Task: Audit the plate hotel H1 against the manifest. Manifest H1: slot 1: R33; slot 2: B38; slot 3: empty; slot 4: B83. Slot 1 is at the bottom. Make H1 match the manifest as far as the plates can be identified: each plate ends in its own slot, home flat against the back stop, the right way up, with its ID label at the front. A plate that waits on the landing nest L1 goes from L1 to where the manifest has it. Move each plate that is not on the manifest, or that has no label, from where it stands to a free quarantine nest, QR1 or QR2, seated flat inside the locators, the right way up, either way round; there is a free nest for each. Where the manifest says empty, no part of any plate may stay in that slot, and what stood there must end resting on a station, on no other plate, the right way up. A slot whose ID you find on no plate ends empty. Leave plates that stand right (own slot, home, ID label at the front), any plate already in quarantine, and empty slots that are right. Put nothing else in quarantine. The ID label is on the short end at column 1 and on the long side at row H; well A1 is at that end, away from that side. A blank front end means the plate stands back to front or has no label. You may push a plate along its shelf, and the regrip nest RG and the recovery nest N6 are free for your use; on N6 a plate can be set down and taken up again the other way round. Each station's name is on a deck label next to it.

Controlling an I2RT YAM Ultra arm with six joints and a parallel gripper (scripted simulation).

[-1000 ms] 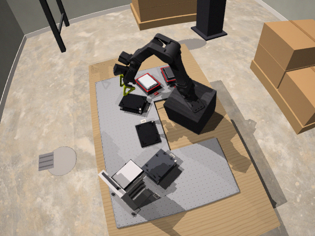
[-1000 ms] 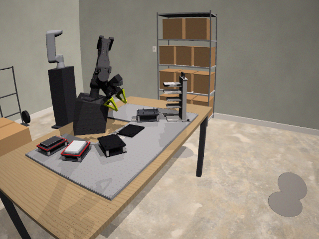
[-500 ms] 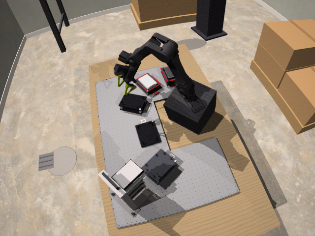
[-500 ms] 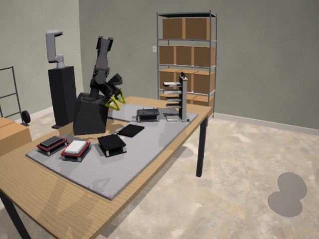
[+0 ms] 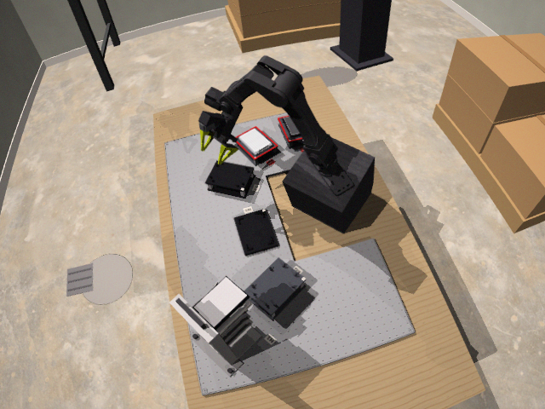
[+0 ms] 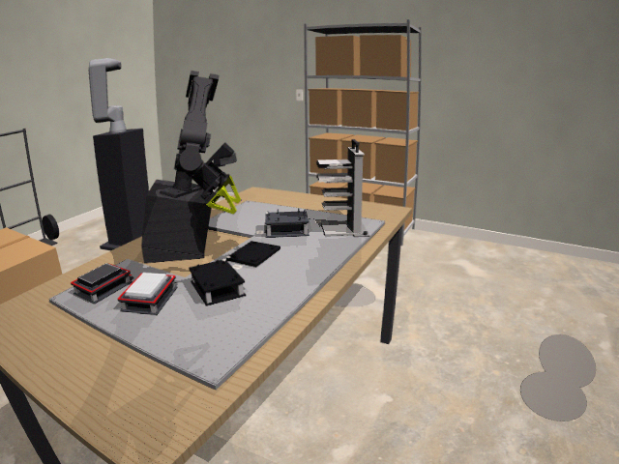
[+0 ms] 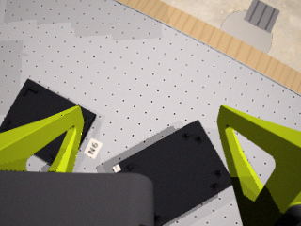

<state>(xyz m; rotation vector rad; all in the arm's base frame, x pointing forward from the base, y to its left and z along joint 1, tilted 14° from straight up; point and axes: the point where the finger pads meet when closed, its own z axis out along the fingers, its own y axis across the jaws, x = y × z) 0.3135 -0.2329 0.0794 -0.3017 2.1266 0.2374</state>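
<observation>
My gripper [image 5: 215, 147] is wide open and empty. It hovers over the grey deck at the far end, above a raised black nest [image 5: 231, 178]. In the wrist view the gripper [image 7: 150, 113] looks down on a flat black nest [image 7: 174, 169] and a second black block [image 7: 42, 122], with the N6 label [image 7: 93, 149] between them. The plate hotel H1 [image 5: 220, 321] stands at the near end, with a white-topped plate [image 5: 220, 300] on its top shelf. It also shows in the exterior view [image 6: 344, 191]; its lower shelves are too small to read.
Two red-framed quarantine nests sit by the arm base: one holds a white plate [image 5: 256, 142], the other a dark plate [image 5: 290, 129]. A flat black nest [image 5: 255, 233] lies mid-deck. A raised black nest [image 5: 277, 288] stands beside the hotel. The arm's base block [image 5: 328, 189] is to the right.
</observation>
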